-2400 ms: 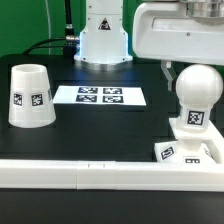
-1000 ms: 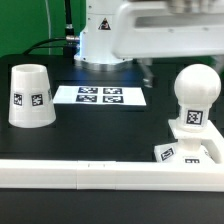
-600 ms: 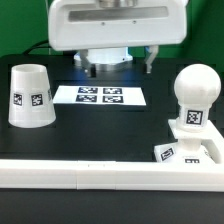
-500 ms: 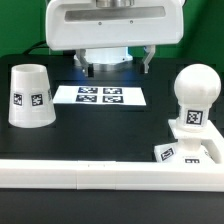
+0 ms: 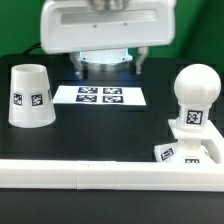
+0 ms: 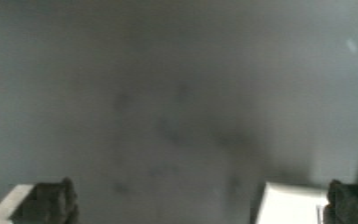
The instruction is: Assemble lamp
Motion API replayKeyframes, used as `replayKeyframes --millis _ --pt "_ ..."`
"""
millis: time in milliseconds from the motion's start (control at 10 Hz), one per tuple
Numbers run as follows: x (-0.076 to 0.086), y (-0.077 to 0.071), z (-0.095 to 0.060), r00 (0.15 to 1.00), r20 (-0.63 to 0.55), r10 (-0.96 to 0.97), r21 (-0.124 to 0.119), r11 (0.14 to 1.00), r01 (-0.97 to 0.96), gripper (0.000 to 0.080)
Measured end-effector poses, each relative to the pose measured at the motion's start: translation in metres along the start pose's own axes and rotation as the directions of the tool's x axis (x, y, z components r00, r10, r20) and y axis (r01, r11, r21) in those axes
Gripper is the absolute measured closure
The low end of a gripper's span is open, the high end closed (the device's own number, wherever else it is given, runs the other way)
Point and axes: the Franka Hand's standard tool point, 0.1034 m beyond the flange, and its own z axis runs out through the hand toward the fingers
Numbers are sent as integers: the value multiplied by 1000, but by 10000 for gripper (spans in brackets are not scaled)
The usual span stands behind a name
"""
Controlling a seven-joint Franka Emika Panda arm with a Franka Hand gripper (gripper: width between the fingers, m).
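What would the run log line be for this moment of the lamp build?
step: shade next | gripper: open, empty, above marker board | bulb: upright on base | shade: apart, untouched

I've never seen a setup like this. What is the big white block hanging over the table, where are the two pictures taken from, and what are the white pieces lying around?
The white block is the end of a robot arm; its gripper hangs above the marker board, jaws apart and holding nothing. One picture comes from a camera off the arm. The other looks down from the wrist: two dark fingertips over bare table. On the black table are lamp parts: a cup-shaped shade standing wide end down at the exterior view's left, and a round-headed bulb upright on the square base at its right. A long white rail runs along the front.
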Motion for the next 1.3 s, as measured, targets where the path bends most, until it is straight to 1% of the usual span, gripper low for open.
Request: replayKeyframes --millis 100,200,300,400,500,600,800,900,1000,1100,1300 --pt "-18 19 -1 998 5 -66 -6 998 66 101" --pt "-29 28 -2 997 4 -75 -9 997 75 101" --pt "-47 40 -5 992 10 -125 -10 992 125 101" --pt "-60 57 -10 987 4 -160 -16 987 160 101" --pt "-60 57 -10 992 5 -125 -16 992 125 101" --pt "-59 54 -8 991 7 -136 -15 991 136 101" --pt "-60 56 -7 991 8 -133 -15 991 133 101" --pt "-63 58 -4 992 17 -125 -12 992 125 101" --pt "-68 60 -5 993 26 -112 -8 994 113 101" --pt "-74 64 -8 994 27 -106 -7 994 107 101" --pt "-89 73 -3 995 37 -89 -7 996 89 101"
